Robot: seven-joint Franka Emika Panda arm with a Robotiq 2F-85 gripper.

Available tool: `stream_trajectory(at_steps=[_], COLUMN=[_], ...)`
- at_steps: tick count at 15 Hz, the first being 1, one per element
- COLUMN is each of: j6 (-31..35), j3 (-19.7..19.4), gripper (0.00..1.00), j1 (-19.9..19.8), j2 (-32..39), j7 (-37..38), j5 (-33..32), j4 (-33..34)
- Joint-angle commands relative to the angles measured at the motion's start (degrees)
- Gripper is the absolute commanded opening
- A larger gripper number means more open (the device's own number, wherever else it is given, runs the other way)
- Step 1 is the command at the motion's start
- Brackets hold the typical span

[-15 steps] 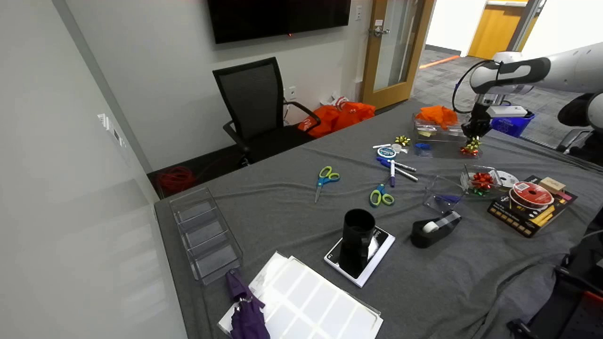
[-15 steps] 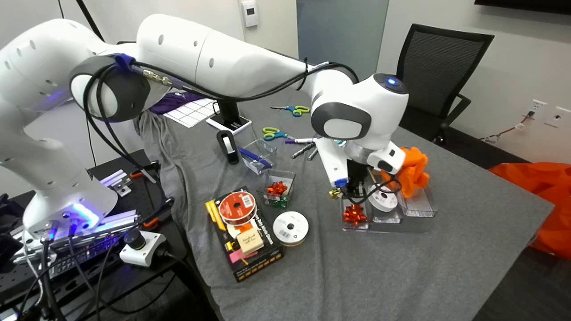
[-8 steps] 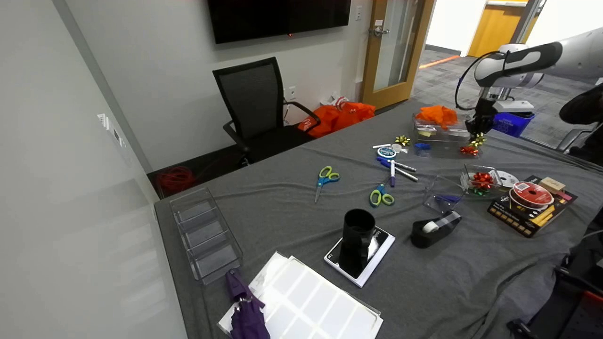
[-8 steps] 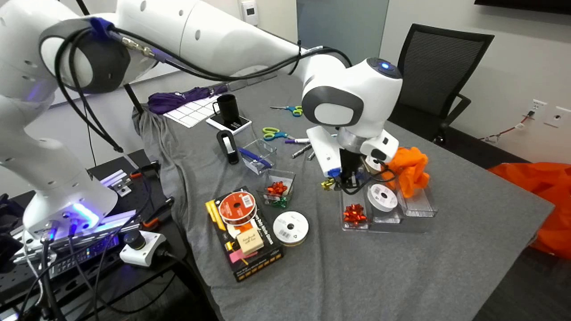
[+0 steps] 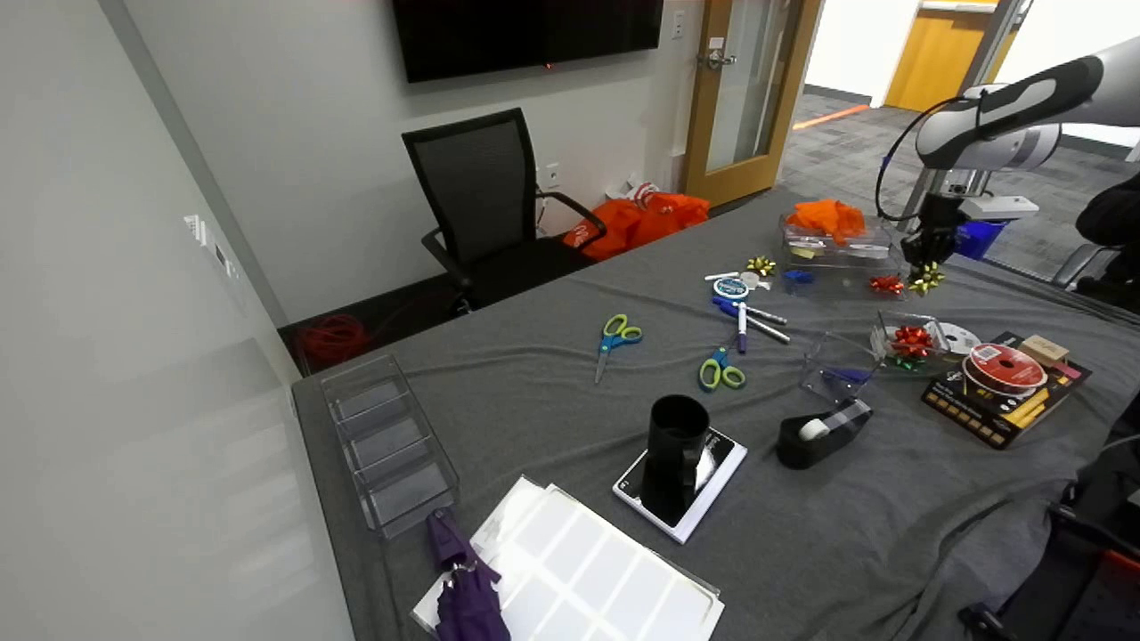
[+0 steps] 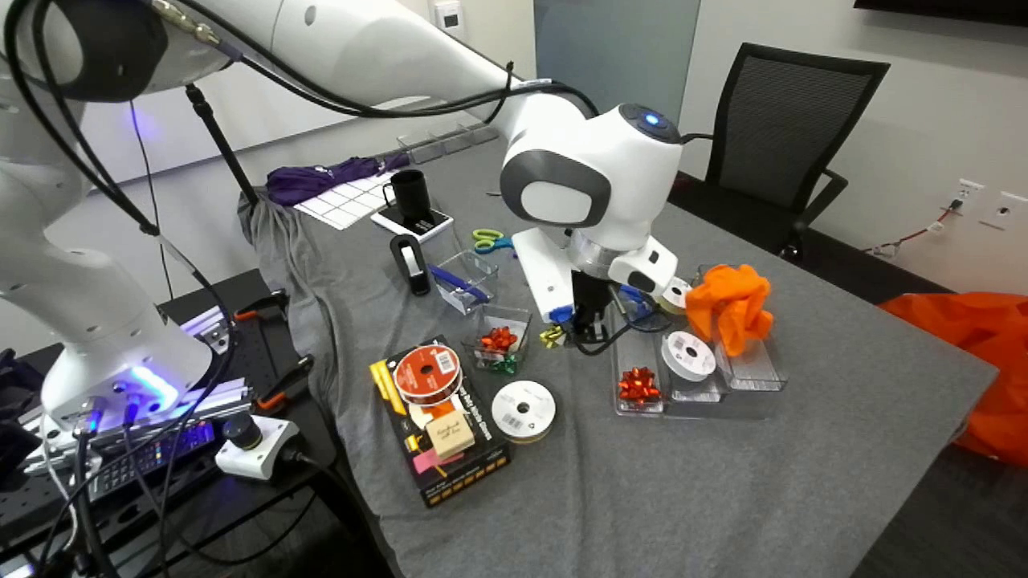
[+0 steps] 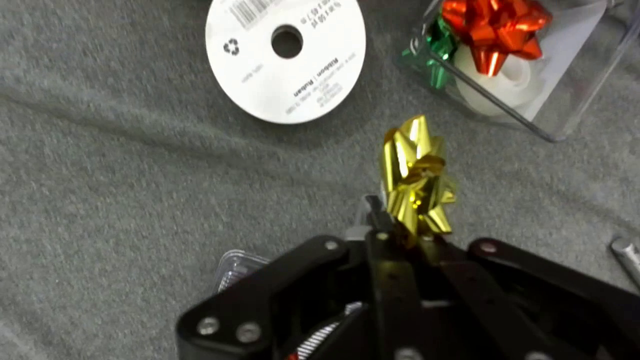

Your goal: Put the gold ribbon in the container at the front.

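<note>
- Since the gripper (image 7: 405,239) has just moved off the tray (image 6: 638,349) with its load, the pick looks done and the carry under way.
- Jaws drawn together with hardly any gap, it pinches the gold bow (image 7: 416,180) by its near edge; most of the bow stands out beyond the tips.
- This bow, which I take for the task's ribbon, hangs over the cloth (image 7: 150,210) between the tray and the box (image 7: 520,118), near the box but not above it.
- The red bow (image 7: 495,30) sits in the box; the green bow (image 7: 439,50) seems to be in there too.
- Which container "front" means is not settled. The shift away from the tray favours the box, I judge; the second box (image 6: 474,263), near it, is a rival.
- What remains is to line up, lower and let go. With so small a pinch, the bow could twist or snag on the rim.
</note>
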Motion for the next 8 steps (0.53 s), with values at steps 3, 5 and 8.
stream_trajectory(at_steps=[3,5,8], j6=[5.26,5.59,2.83], j3=[-0.05,0.30,-0.71], gripper=[0.01,0.01,0.02], j1=[-0.22,-0.38,0.42], j2=[-11.19,-14.79,-11.40], j7=[-4.47,-5.45,-4.16], j5=[0.42,1.91,1.46], j4=[-18.73,-23.96,-19.16])
